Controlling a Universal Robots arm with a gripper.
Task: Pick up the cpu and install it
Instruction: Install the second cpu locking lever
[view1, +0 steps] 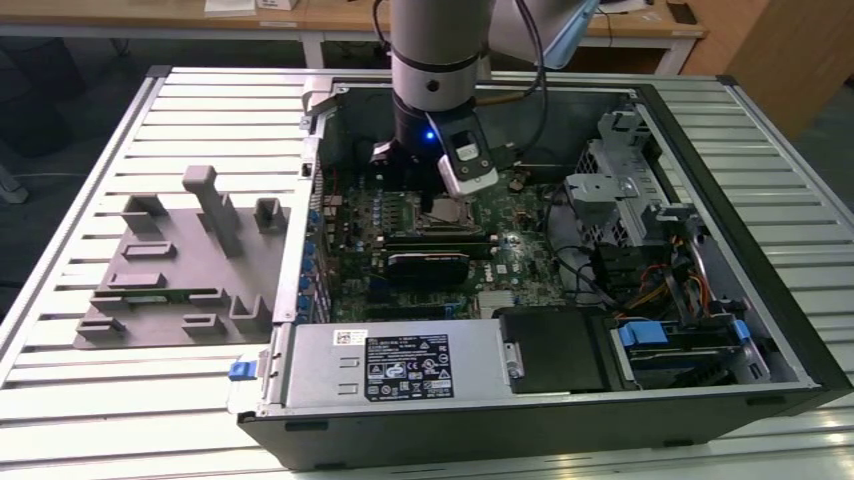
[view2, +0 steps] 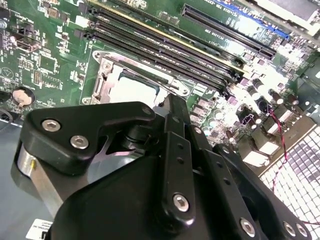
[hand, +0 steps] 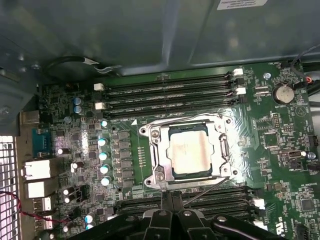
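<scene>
The cpu (hand: 190, 150) is a silvery square chip with a dark green rim, lying flat inside the metal-framed socket (hand: 154, 152) on the green motherboard (hand: 280, 145). In the second wrist view the cpu (view2: 131, 91) shows just beyond the black finger tips. My gripper (hand: 172, 202) hovers close beside the socket's edge, fingers together with nothing between them. In the exterior view the gripper (view1: 465, 192) hangs inside the open computer case, over the socket (view1: 447, 211).
Memory slots (hand: 170, 92) run on both sides of the socket. The case wall (hand: 150, 30) rises close behind. A power supply (view1: 387, 365) and drive cage (view1: 681, 340) fill the case's near side. A grey fixture tray (view1: 174, 270) lies at the exterior view's left.
</scene>
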